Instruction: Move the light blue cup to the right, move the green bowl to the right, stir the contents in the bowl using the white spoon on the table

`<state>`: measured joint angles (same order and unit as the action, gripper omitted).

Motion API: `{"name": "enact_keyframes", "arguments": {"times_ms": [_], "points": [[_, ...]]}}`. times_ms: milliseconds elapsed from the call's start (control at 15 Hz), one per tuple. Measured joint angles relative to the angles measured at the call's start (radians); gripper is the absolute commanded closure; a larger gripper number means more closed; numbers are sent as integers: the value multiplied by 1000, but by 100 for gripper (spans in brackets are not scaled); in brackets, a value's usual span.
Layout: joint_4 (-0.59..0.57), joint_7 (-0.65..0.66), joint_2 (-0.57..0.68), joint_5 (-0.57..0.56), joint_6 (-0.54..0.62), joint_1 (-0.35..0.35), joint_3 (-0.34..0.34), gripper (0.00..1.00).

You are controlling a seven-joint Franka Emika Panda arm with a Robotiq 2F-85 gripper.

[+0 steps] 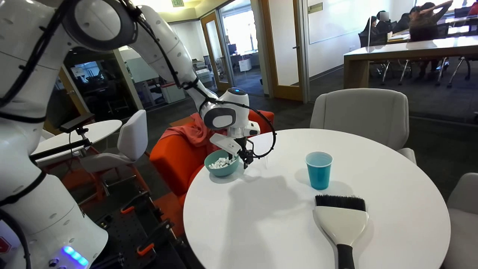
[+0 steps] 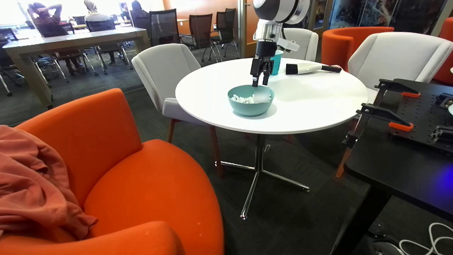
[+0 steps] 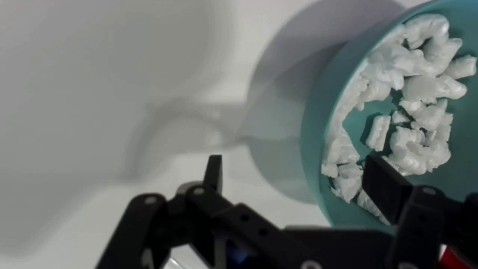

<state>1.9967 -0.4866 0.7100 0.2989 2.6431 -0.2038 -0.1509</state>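
- Since the green bowl (image 1: 221, 172) stands near the left edge of the table (image 1: 396, 179), with an orange chair (image 1: 171, 160) beside it, a slip leftward would be the costly one.
- It should handle light, stiff and rather smooth; its contents (image 1: 222, 163), a loose heap of white lumps, would likely spill if it tips, so keep it level.
- At its right side the gripper (image 3: 291, 160) is spread and holds nothing, one finger over the lumps, the other over the table outside; that thin rim looks the place to pinch. Whether either touches it cannot be told.
- Further right, open table gives room for a slow slide as far as the light blue cup (image 1: 319, 170), upright and probably easily toppled.
- Near right, a brush (image 1: 340, 224) lies close to the cup, narrowing that way.
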Motion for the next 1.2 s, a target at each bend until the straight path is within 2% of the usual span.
{"name": "enact_keyframes", "arguments": {"times_ms": [467, 600, 1000, 1200], "points": [[-57, 0, 68, -31, 0, -11, -17, 88], [-62, 0, 71, -36, 0, -12, -22, 100], [-55, 9, 66, -39, 0, -20, -23, 99], [-15, 45, 35, -39, 1, -42, 0, 99]]}}
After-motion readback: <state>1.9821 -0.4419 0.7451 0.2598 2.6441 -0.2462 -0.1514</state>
